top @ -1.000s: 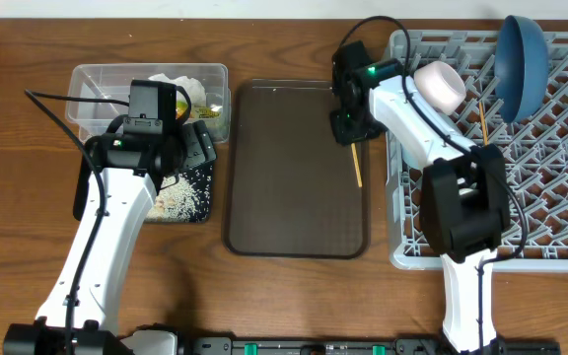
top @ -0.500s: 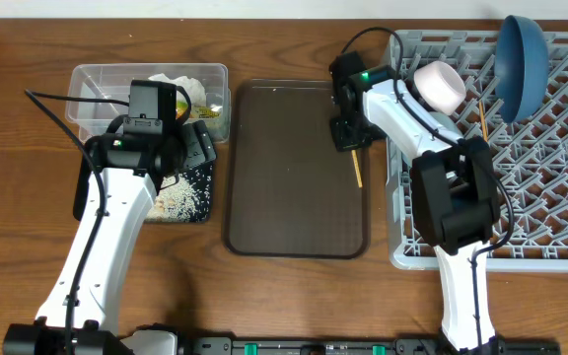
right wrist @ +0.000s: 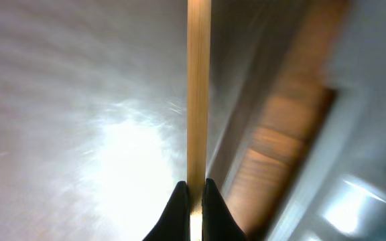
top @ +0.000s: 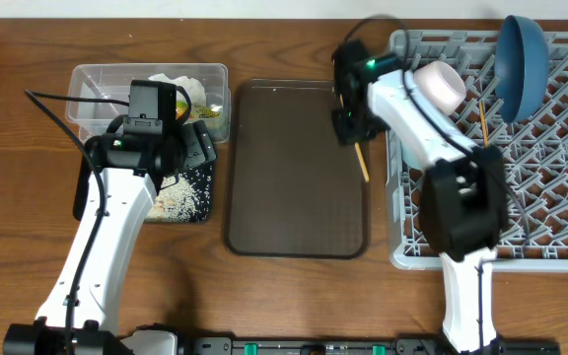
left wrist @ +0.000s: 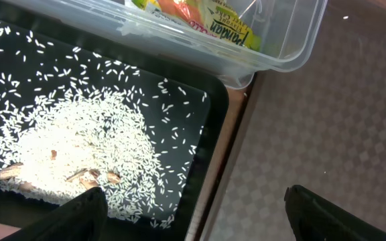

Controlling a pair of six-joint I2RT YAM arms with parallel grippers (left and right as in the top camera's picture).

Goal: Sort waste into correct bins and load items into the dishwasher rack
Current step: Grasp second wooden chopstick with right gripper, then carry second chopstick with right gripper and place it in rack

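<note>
My right gripper (top: 351,126) is shut on a thin wooden chopstick (top: 362,163) over the right edge of the brown serving tray (top: 294,197). The right wrist view shows the fingers (right wrist: 194,194) pinching the chopstick (right wrist: 197,100). The grey dishwasher rack (top: 560,247) holds a blue bowl (top: 521,59) on edge, a pale cup (top: 440,86) and a second chopstick (top: 482,120). My left gripper (left wrist: 193,221) is open and empty over the black tray (left wrist: 210,140) of rice grains (left wrist: 79,134). The clear tub (top: 102,84) holds white tissue (top: 171,81) and the snack wrapper (left wrist: 213,17).
The brown serving tray lies between the black tray and the rack. The clear tub stands directly behind the black tray, touching it. Bare wooden table (top: 294,296) shows in front of the trays.
My right gripper has shifted slightly back and toward the rack with the chopstick, whose free end has swung a little right. The left arm has not moved.
</note>
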